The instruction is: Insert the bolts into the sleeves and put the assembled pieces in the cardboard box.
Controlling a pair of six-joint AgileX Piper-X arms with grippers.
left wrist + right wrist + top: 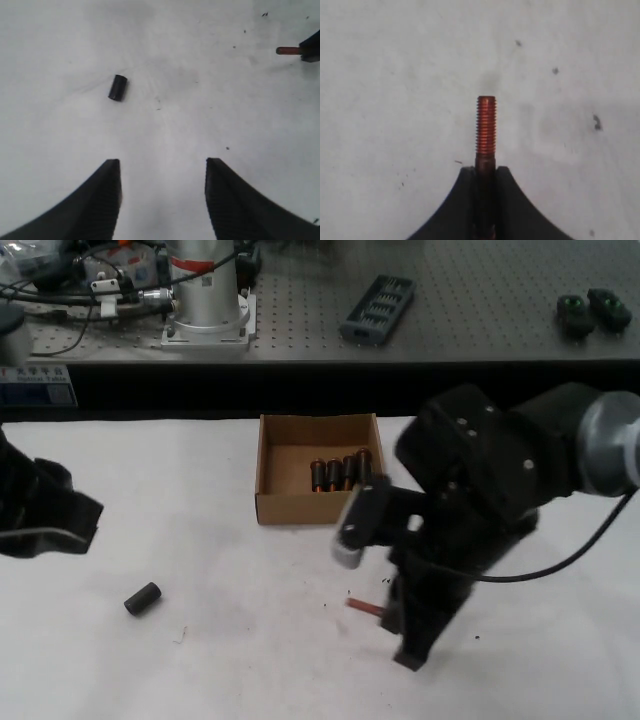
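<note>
A copper-coloured threaded bolt (485, 125) is clamped between the fingers of my right gripper (485, 172), its thread sticking out ahead over the white table. In the high view the same bolt (364, 606) pokes out to the left of the right gripper (392, 612), in front of the cardboard box (268, 472). A short black sleeve (118, 87) lies loose on the table ahead of my open left gripper (162, 172); the sleeve (142, 598) is at the front left. The box holds several assembled pieces (340, 473).
The white table sheet (230, 640) has free room between sleeve and bolt. Behind it runs a perforated metal bench with a silver arm base (205, 295), a dark rack (377, 306) and green-black parts (594, 312). The left arm's dark body (40, 512) sits at the left edge.
</note>
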